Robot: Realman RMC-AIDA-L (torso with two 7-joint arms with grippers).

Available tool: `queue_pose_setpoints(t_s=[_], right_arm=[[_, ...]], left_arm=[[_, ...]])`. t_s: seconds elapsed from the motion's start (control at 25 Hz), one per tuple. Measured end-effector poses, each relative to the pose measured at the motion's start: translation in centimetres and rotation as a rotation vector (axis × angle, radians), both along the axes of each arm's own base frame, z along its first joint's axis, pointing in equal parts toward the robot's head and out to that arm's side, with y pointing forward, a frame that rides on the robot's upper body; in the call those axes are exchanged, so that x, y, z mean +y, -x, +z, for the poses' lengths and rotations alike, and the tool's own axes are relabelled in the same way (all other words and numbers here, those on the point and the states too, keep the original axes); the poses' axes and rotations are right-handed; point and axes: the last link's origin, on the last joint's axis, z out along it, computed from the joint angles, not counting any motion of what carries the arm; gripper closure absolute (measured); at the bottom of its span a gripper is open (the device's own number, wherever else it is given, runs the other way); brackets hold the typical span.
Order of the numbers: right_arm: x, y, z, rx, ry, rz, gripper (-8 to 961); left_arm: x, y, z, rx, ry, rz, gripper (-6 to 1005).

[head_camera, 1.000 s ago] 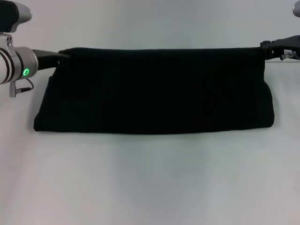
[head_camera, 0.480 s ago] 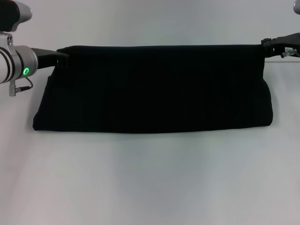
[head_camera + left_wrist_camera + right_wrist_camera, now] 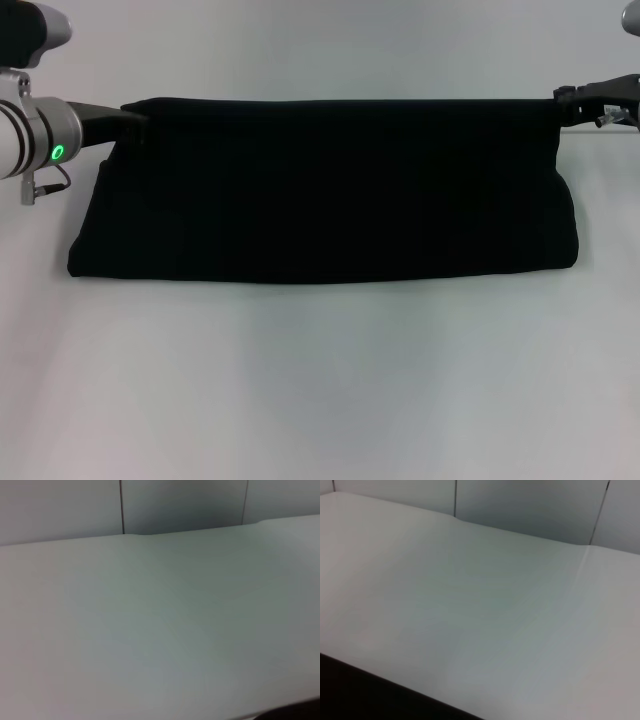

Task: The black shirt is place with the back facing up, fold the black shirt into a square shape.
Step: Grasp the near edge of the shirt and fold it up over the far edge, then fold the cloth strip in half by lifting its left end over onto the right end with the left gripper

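The black shirt (image 3: 330, 190) shows as a wide, plain black band across the middle of the head view, with no lettering visible. Its far edge is pulled straight between both grippers, and its near edge rests on the table. My left gripper (image 3: 135, 115) is shut on the far left corner. My right gripper (image 3: 562, 100) is shut on the far right corner. In the right wrist view a dark strip of the shirt (image 3: 370, 695) fills one corner. In the left wrist view only a dark sliver of the shirt (image 3: 292, 714) shows.
The white table (image 3: 320, 380) spreads out in front of the shirt and beyond it. Grey wall panels (image 3: 520, 505) stand behind the table's far edge in both wrist views.
Both grippers have held the shirt's far edge about where it was. The near edge and lower corners have barely moved.
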Motion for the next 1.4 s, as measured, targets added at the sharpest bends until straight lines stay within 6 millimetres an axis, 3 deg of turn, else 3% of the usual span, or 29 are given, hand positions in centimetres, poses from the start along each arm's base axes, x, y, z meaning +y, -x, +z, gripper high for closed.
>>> queue_pose_setpoints(t_s=[0.92, 1.08, 1.4], right_arm=[[-0.7, -0.7, -0.7, 0.015, 0.026, -0.019, 902], [-0.8, -1.0, -0.4, 0.017, 0.012, -0.024, 679], [-0.8, -1.4, 1.1, 0.083, -0.018, -0.062, 450]], left_arm=[[0.0, -0.3, -1.6, 0.003, -0.022, 0.017, 963], [0.0, 0.3, -1.8, 0.021, -0.076, 0.045, 943], [0.2, 1.2, -0.3, -0.043, -0.172, 0.114, 607]])
